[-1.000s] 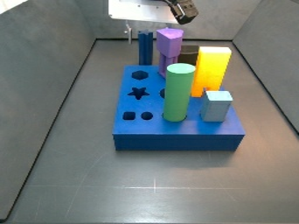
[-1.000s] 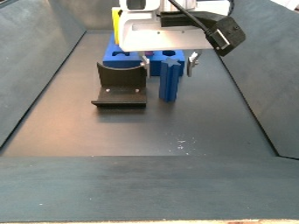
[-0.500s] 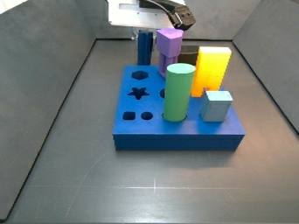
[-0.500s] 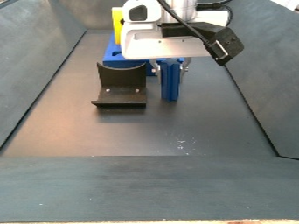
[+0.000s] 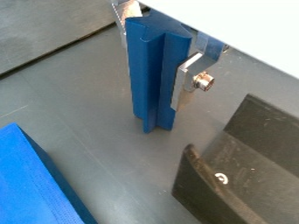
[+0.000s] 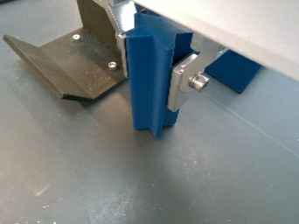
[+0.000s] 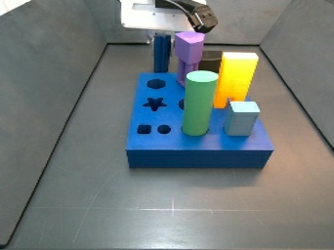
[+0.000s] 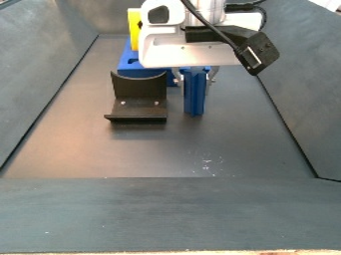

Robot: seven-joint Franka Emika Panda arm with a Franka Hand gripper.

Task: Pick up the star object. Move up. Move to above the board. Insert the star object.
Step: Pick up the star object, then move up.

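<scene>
The star object (image 5: 147, 83) is a tall dark blue ridged post. It stands upright on the grey floor behind the board (image 7: 196, 156), as both side views show (image 7: 160, 51) (image 8: 196, 92). My gripper (image 5: 155, 61) is down over it, with one silver finger plate on each side (image 6: 180, 83). Both plates lie against the post's ridges in both wrist views, and the post's foot rests on the floor. The board also shows in a wrist view (image 5: 30, 184). Its star hole (image 7: 154, 103) is open.
The dark fixture (image 8: 136, 98) stands on the floor close beside the star post (image 5: 246, 166). On the board stand a green cylinder (image 7: 198, 103), a yellow block (image 7: 237, 78), a purple hexagonal post (image 7: 190, 51) and a light blue cube (image 7: 241, 118). Grey walls close in the floor.
My gripper has closed on the star post since a second ago. Nothing visible has changed in the last half second.
</scene>
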